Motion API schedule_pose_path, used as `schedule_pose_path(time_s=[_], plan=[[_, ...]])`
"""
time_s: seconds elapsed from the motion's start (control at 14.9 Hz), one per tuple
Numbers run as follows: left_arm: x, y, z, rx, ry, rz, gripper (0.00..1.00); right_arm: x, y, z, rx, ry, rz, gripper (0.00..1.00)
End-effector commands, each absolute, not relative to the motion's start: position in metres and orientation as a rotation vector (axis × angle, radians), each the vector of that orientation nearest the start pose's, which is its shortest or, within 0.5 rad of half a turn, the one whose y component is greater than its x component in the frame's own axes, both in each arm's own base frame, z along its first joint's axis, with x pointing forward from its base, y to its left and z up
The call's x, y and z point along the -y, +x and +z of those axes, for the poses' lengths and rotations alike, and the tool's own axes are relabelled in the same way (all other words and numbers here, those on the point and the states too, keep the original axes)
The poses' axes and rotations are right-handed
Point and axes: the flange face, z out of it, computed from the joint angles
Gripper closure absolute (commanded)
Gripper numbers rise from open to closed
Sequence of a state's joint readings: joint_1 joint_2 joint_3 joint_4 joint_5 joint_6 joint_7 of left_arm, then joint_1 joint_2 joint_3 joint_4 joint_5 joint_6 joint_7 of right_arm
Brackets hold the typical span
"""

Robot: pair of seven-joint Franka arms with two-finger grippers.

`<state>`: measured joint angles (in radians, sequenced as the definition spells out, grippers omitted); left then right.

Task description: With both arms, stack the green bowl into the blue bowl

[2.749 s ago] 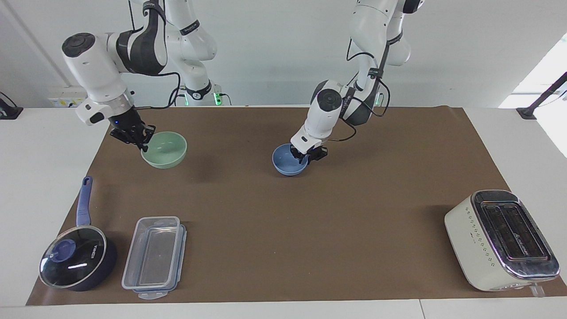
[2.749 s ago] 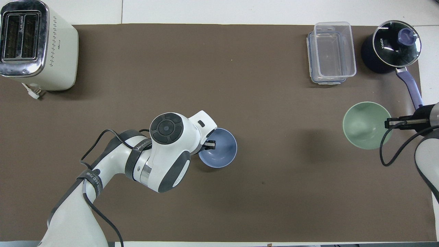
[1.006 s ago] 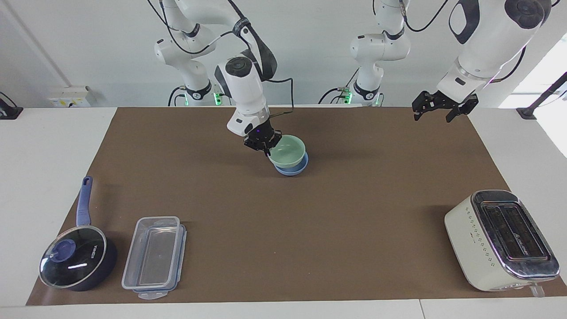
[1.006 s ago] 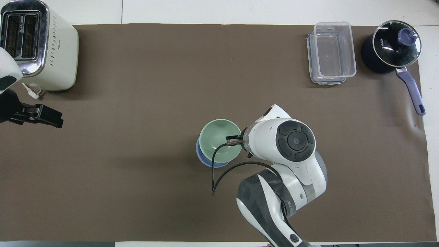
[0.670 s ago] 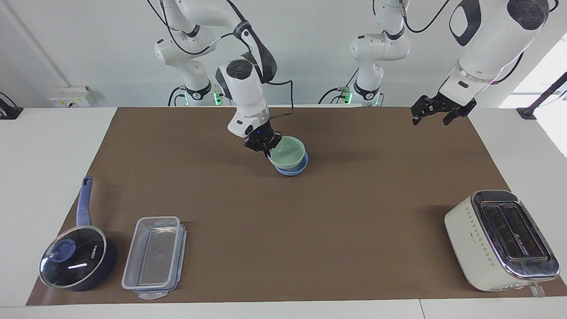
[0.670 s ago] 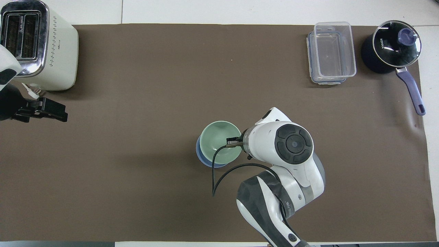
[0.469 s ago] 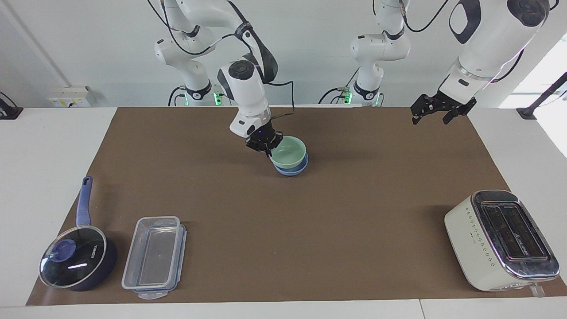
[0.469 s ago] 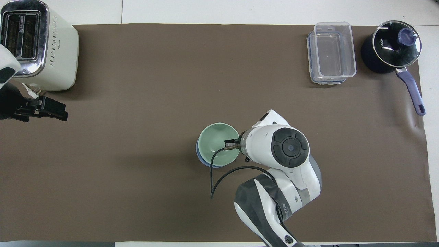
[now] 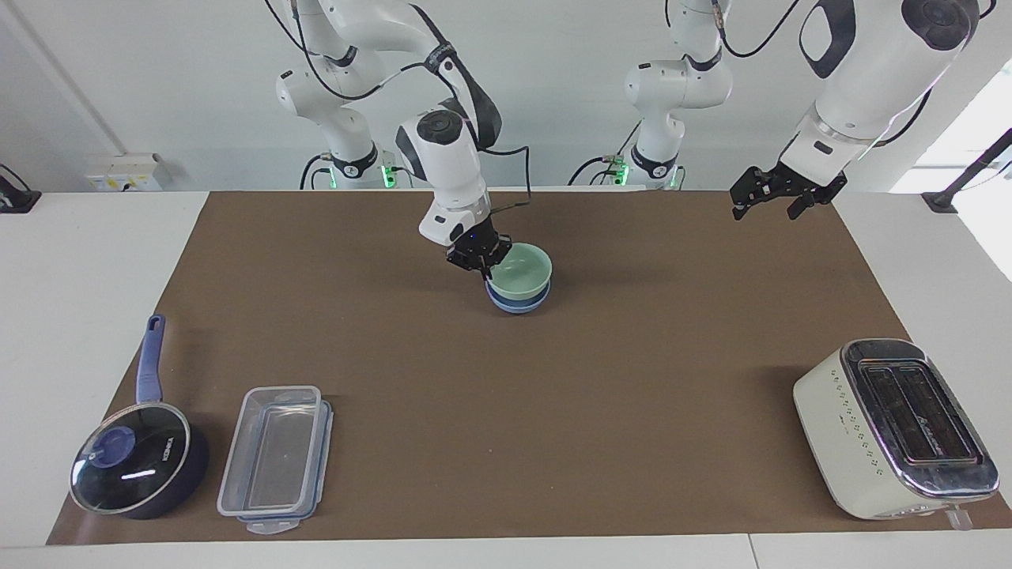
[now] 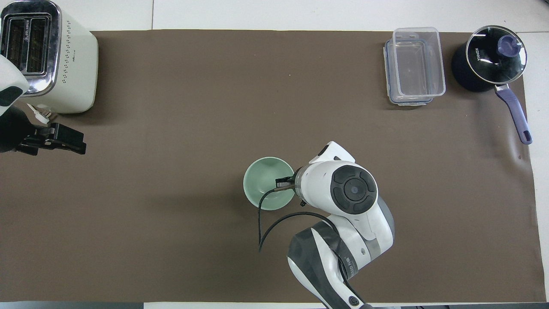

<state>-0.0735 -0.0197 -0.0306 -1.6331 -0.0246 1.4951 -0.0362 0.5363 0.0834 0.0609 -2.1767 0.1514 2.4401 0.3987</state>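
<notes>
**Green bowl seated in blue bowl, grip not released**

Green bowl (image 9: 519, 266) sits nested in the blue bowl (image 9: 518, 299) mid-mat. My right pincer (image 9: 479, 261) is clamped on its rim to steady the seating. My left pincer (image 9: 776, 194) hangs spread and empty over the mat's edge, waiting. Against 1 second ago, the green bowl is lower and centred, hiding more blue.
</notes>
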Motion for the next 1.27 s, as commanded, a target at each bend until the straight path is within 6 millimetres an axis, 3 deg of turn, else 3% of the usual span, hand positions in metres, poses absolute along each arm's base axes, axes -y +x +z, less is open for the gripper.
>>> schedule_pose_path(time_s=[0.0,0.4,0.47,0.54,0.67,0.74,0.94,1.21], plan=[[0.061,0.534,0.604,-0.12,-3.13,0.21,0.0,-0.318,0.462,0.361,0.093,-2.928,-0.172,1.0],[0.06,0.531,0.611,-0.118,-3.129,0.2,0.0,-0.324,0.459,0.362,0.118,-2.928,-0.167,0.98],[0.06,0.53,0.611,-0.118,-3.129,0.2,0.0,-0.323,0.46,0.363,0.127,-2.929,-0.167,0.72],[0.059,0.529,0.611,-0.116,-3.129,0.202,0.0,-0.322,0.461,0.366,0.128,-2.93,-0.168,0.56],[0.061,0.529,0.611,-0.121,-3.13,0.205,0.0,-0.319,0.463,0.375,0.141,-2.932,-0.165,0.08],[0.061,0.529,0.611,-0.121,-3.131,0.205,0.0,-0.314,0.466,0.382,0.131,-2.931,-0.168,0.0],[0.064,0.53,0.611,-0.126,-3.134,0.184,0.0,-0.284,0.472,0.411,0.067,-2.937,-0.159,0.0],[0.063,0.53,0.611,-0.114,-3.135,0.181,0.0,-0.216,0.481,0.456,-0.072,-2.952,-0.133,0.0]])
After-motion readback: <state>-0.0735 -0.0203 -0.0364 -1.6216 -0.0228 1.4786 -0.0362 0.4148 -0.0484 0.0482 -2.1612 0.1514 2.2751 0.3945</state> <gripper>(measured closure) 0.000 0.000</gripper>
